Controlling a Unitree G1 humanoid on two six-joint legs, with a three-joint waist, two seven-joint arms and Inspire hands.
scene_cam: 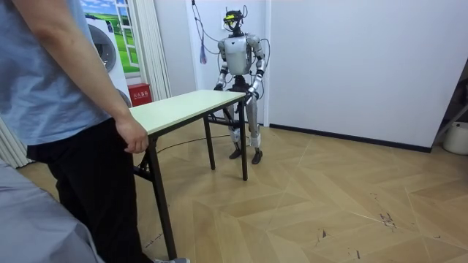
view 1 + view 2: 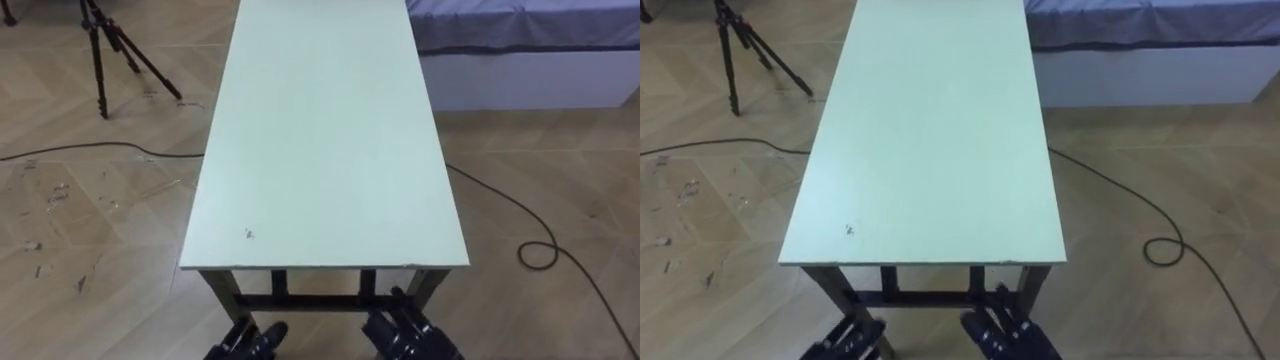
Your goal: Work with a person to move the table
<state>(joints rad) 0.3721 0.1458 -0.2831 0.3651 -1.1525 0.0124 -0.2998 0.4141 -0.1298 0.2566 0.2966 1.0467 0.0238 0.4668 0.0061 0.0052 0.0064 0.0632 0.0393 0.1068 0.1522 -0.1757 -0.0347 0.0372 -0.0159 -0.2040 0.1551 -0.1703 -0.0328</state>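
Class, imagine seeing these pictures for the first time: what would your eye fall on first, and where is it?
The long pale table runs up the middle of the eye views, with the robot's left hand and right hand below its near end. In the room view a person stands at the other end; the person's hand is at its edge.

Robot's left hand [image 1: 251, 91] at far end of pale green rectangular metal-legged table [image 1: 191, 102]; person's hand [image 1: 134, 137] grips near end.
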